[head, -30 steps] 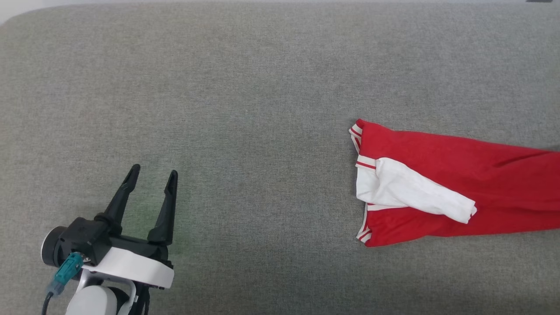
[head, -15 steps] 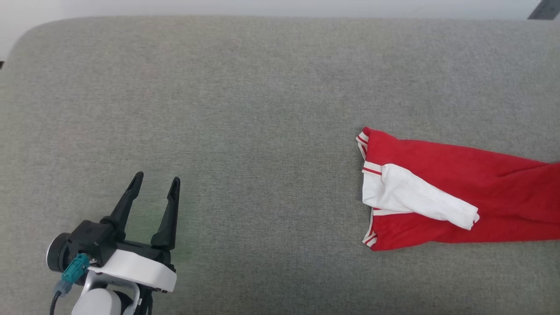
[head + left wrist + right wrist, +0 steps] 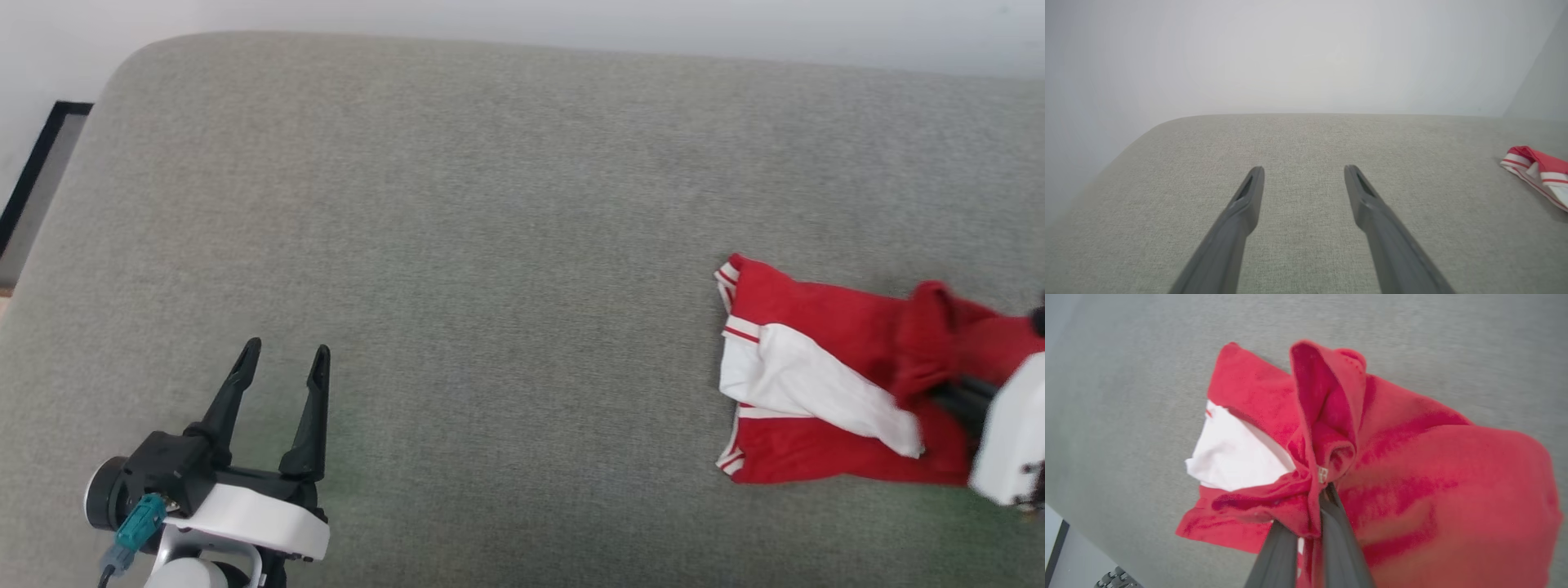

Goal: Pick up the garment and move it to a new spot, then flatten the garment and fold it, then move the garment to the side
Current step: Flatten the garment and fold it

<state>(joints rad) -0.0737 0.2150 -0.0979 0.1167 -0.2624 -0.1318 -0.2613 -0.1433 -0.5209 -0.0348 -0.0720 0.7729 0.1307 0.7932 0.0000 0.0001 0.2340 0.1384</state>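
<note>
My right hand [image 3: 1323, 498] was pinched shut on the garment [image 3: 824, 327], its two dark fingers [image 3: 1339, 543] pressed together with a bunch of red cloth caught between them. The cloth rose in a puckered fold just past the tips, with a small pale tag showing at the pinch. In the head view that hand [image 3: 951, 396] sat at the far right edge, blurred, its white body partly cut off by the frame.

The garment lay on the grey fabric surface [image 3: 490, 245], at its right side, well apart from my left hand [image 3: 287, 347]. It was folded long and narrow, lying crosswise, with its end toward the middle of the surface. The white sleeve [image 3: 816, 388] was laid diagonally over the red. Red-and-white striped trim [image 3: 729, 459] showed along that end. The part near my right hand was gathered and lifted; the rest touched the surface.

My left hand hung over the near left part of the surface with its fingers [image 3: 1249, 196] spread wide apart and nothing between them. Past those fingers I saw bare grey fabric, the pale wall [image 3: 1306, 53] behind it, and the striped end of the garment [image 3: 1539, 167] at the right edge.
</note>
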